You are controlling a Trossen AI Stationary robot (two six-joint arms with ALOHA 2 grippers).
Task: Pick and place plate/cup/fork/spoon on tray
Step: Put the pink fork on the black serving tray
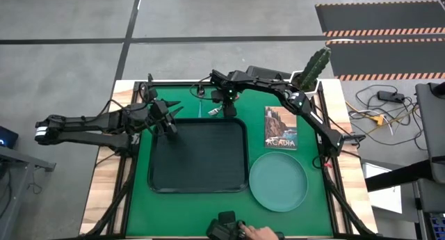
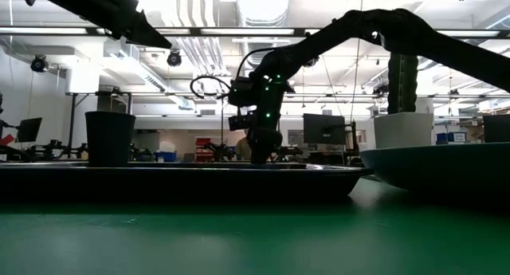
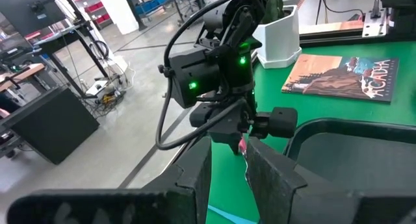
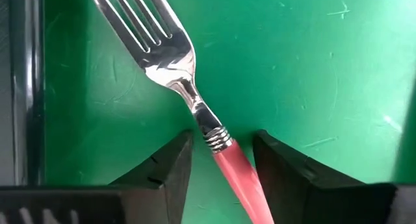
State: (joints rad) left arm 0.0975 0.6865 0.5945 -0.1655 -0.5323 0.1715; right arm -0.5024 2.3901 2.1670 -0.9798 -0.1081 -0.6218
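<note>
Silver tines and a pink handle: the fork (image 4: 195,113) lies flat on the green mat (image 4: 312,74), just off the tray's (image 1: 198,156) far edge. The right gripper (image 4: 221,156) is down over it, fingers parted on either side of the handle's neck, not closed on it. Seen from the left wrist, that gripper (image 3: 242,145) hangs just above the mat beside the tray's rim (image 3: 338,125).

The left gripper (image 1: 167,125) hovers at the tray's far left corner, fingers spread, holding nothing. The cup (image 2: 109,138) stands at the tray's left end in the low view. The plate (image 1: 278,181) sits on the mat just right of the tray, empty. Beyond it lie a book (image 1: 280,127) and a white pot (image 3: 278,39) with a cactus (image 1: 313,67).

The mat covers a pale wooden tabletop (image 1: 104,177). Grey floor surrounds it, with cables (image 1: 379,108) to the right. A hand (image 1: 263,234) shows at the near edge. Behind, the room has bright ceiling lights (image 2: 263,4) and monitors (image 2: 327,130).
</note>
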